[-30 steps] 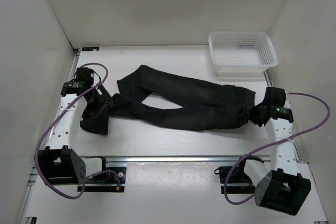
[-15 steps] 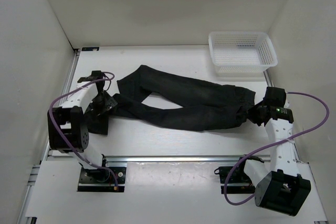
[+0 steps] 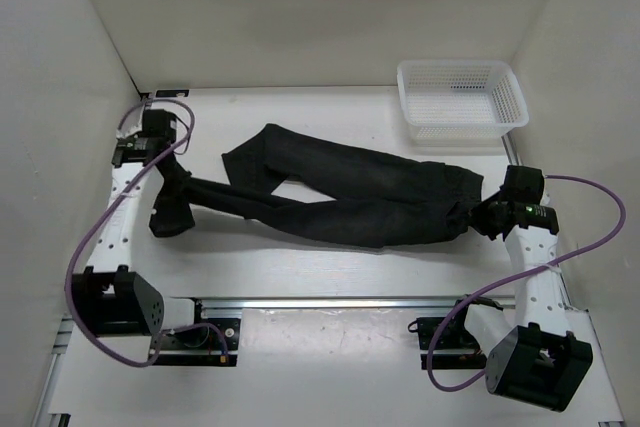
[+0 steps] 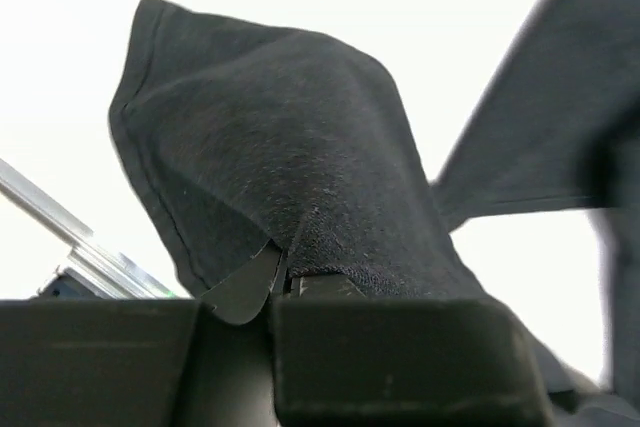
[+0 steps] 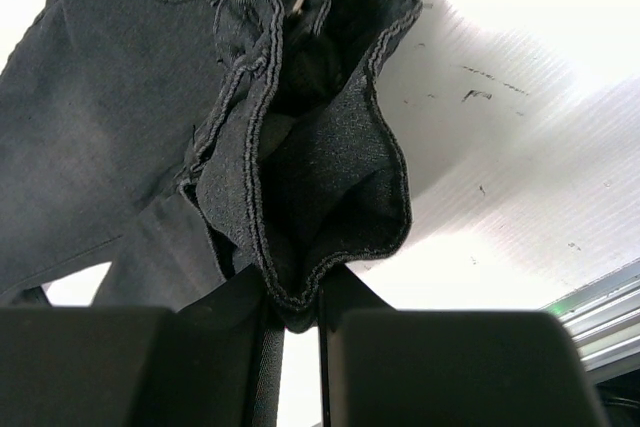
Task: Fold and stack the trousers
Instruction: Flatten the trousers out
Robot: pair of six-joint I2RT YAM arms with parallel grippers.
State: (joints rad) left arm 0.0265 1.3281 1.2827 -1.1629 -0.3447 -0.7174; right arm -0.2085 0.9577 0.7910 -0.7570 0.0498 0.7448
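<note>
At the left edge of the overhead view, the left gripper [image 3: 172,182] has its fingers clenched on the hem end of one leg of the trousers [image 3: 350,197]. Its wrist view shows the black cloth pinched tight between them. From there the trousers lie stretched across the middle of the white surface [image 3: 300,267], with the second leg forking off toward the upper left, its hem loose. At the right, the right gripper [image 3: 482,215] grasps the bunched waistband, fingers closed on the seam. A white mesh basket [image 3: 463,130] sits apart at the upper right. I'd judge this the start of the first fold, with both ends grasped. Next the left gripper lets go of the hem end. Whether the hem is clear of the surface I can't quite tell from above.
</note>
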